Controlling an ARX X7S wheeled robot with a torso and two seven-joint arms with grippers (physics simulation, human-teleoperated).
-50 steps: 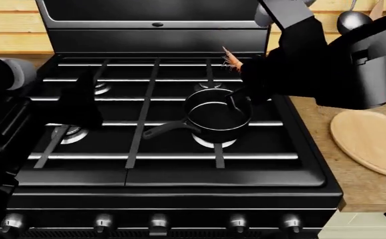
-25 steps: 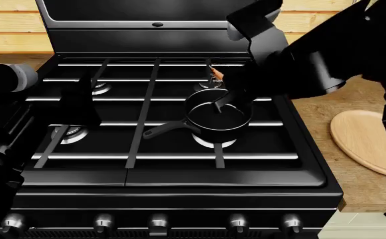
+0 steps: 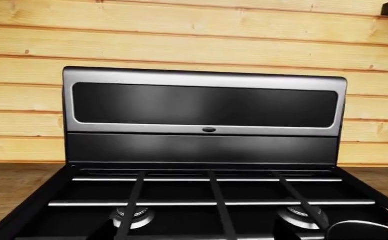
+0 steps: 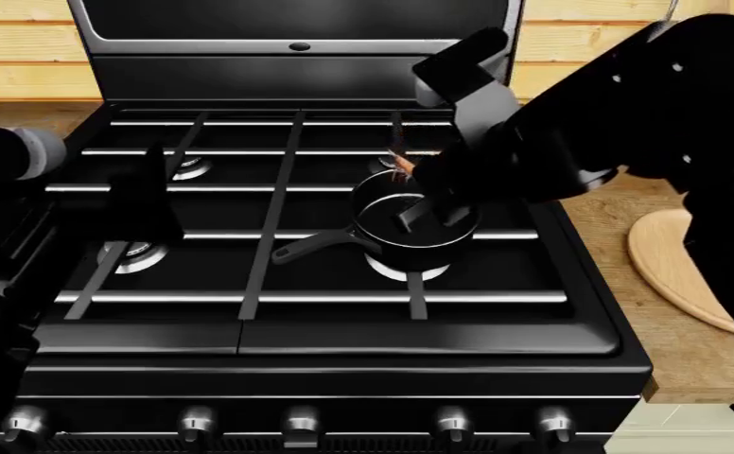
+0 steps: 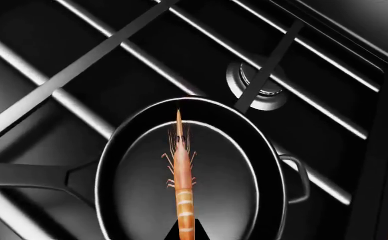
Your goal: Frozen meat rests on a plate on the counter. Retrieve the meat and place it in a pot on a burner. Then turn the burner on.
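Shrimp-like orange-red meat (image 5: 182, 180) hangs pinched in the black right gripper (image 4: 408, 189), directly over the open mouth of the small black round saucepan (image 4: 414, 233), not yet resting on its bottom. That saucepan sits on the front-right silvery-ringed gas burner (image 4: 408, 272) of the black stove. The round tan wooden plate (image 4: 676, 265) lies bare on the brown wood-grain counter (image 4: 670, 364). Whether the left gripper (image 4: 140, 203) is wide or closed cannot be told.
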